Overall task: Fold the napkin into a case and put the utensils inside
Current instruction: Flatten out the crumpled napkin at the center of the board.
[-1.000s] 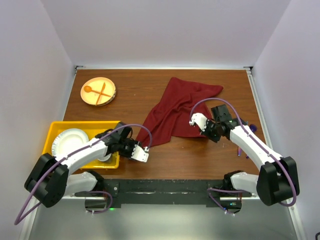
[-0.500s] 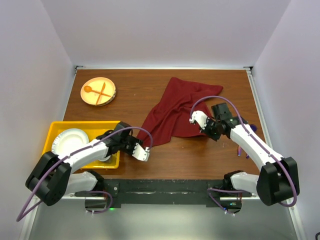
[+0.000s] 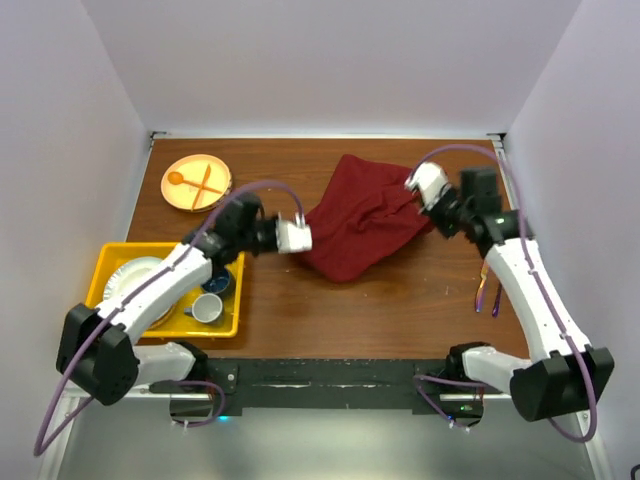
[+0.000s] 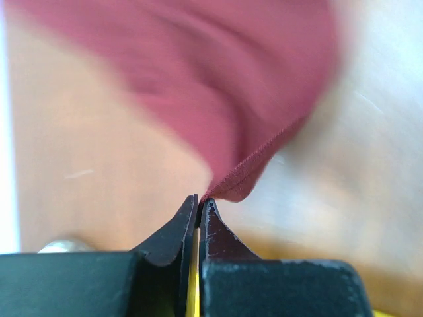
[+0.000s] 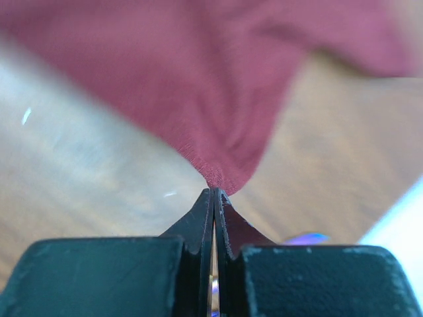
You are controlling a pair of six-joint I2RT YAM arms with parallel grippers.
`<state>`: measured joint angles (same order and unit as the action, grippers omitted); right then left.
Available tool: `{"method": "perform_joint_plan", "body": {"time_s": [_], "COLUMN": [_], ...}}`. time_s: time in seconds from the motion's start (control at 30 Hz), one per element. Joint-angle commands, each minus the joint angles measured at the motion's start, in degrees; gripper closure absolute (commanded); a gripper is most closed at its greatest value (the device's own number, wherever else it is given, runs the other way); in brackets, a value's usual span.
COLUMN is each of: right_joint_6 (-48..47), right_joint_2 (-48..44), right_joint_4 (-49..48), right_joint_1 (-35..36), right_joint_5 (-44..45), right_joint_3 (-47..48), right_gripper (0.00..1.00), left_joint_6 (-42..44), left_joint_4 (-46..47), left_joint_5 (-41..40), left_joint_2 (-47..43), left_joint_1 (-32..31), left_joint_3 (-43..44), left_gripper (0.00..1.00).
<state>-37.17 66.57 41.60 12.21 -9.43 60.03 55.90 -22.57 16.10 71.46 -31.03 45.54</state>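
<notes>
Now we have the left gripper [image 4: 199, 201] pinched shut on one corner of the napkin [image 3: 360, 225] and the right gripper [image 5: 213, 193] on another; the cloth sags bunched between them. Best, we judge, to draw the corners apart evenly, then lay it flat. The utensils [image 3: 487, 297] lie near the right arm.

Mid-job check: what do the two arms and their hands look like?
The left arm and right arm have white shells, black joints and bases. A purple cable loops along each. The left hand and right hand are white-bodied with black tapered fingers.
</notes>
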Motion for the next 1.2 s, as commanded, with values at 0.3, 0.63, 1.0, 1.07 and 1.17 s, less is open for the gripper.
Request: {"method": "perform_joint_plan", "body": {"time_s": [0.3, 0.63, 1.0, 1.07, 1.17], "right_joint_6": [8.34, 8.96, 17.29, 22.89, 31.41], "right_joint_2": [4.71, 8.93, 3.56, 7.42, 15.5], "right_joint_4": [-15.67, 12.25, -6.5, -13.0, -19.96], "right_joint_1": [-9.22, -9.13, 7.27, 10.97, 13.8], "right_joint_5": [14.79, -6.18, -19.75, -20.53, -21.59], "right_joint_3": [45.13, 51.36, 9.6, 7.48, 7.99], "right_gripper": [1.0, 0.73, 0.24, 0.25, 0.28], "left_joint_6": [-31.64, -30.24, -34.19, -35.59, -38.31], "left_joint_4": [-3.81, -10.93, -5.83, -5.04, -5.03], "left_joint_5": [-11.35, -4.06, -15.91, -19.87, -20.49], "left_joint_2": [7.82, 7.13, 7.37, 9.57, 11.33], "left_joint_1": [8.0, 7.65, 9.05, 10.97, 14.75], "left_joint_3": [53.59, 56.12, 40.41, 40.68, 40.33], "left_gripper": [1.0, 1.0, 1.0, 1.0, 1.0]}}
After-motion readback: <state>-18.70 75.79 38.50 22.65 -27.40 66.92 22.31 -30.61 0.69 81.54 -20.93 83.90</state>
